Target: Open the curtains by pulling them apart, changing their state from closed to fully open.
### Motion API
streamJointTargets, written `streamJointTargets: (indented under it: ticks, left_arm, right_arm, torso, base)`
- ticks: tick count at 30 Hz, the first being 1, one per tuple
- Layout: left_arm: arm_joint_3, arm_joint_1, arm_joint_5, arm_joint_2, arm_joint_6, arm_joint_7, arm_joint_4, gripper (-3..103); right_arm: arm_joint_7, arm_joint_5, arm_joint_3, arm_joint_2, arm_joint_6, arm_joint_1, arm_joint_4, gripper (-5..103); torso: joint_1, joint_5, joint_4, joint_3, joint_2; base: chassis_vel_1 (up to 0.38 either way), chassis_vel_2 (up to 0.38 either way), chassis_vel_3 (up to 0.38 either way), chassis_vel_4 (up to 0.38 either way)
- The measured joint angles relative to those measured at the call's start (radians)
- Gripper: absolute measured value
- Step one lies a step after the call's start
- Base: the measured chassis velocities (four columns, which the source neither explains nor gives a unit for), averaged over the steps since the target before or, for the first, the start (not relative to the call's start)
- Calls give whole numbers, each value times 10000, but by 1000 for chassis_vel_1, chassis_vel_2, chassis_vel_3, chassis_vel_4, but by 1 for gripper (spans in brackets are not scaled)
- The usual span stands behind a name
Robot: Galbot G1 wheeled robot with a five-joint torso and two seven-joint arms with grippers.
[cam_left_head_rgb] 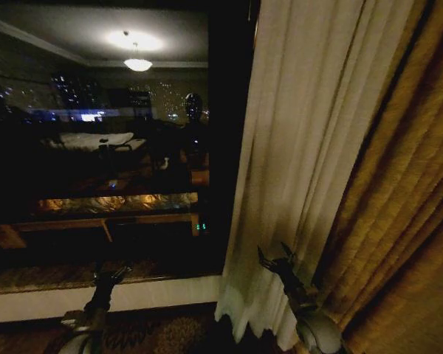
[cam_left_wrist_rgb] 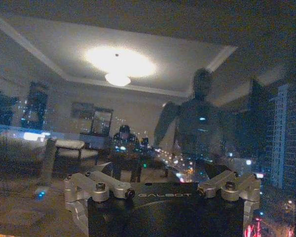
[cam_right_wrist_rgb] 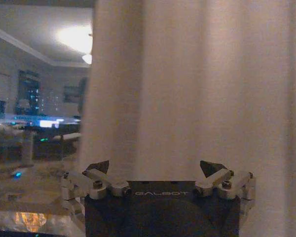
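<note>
Left gripper [cam_left_head_rgb: 109, 276], jaws spread and empty, sits low before the dark window glass [cam_left_head_rgb: 96, 147], already uncovered on this side. Right gripper [cam_left_head_rgb: 275, 258], jaws likewise wide and holding nothing, faces the sheer cream curtain [cam_left_head_rgb: 295, 147], bunched in vertical pleats beside the golden drape [cam_left_head_rgb: 399, 221]. Judged stage: late; next, closing on the fabric's free edge.

Cream pleated curtains [cam_left_head_rgb: 295, 147] hang beside golden-yellow drapes [cam_left_head_rgb: 399, 206].
</note>
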Motion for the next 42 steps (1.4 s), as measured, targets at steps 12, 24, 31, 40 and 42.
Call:
streamJointTargets:
  ticks: [12,24,31,40,42]
  left_arm:
    - [0,0,0,0,0,0,0,100]
    - [-2,0,0,0,0,0,0,100]
    - [-2,0,0,1,0,0,0,100]
    - [-1,0,0,0,0,0,0,100]
    - [-1,0,0,0,0,0,0,100]
  right_arm:
    - [6,-1,-4,2,3,7,-8,100]
    - [10,-1,-4,2,9,9,-10,100]
    - [11,-1,-3,2,14,8,-10,100]
    - [11,-2,-3,1,16,8,-10,100]
    - [11,-2,-3,1,17,8,-11,100]
  torso:
    - [-1,-4,0,0,0]
    - [-1,-2,0,0,0]
    - [-1,-3,0,-1,0]
    - [-1,-4,-1,0,0]
    - [-1,0,0,0,0]
  base:
    - [268,271,-274,-263]
    - [358,362,-354,-355]
    - [351,361,-353,-360]
    - [343,360,-352,-351]
    - [343,356,-353,-352]
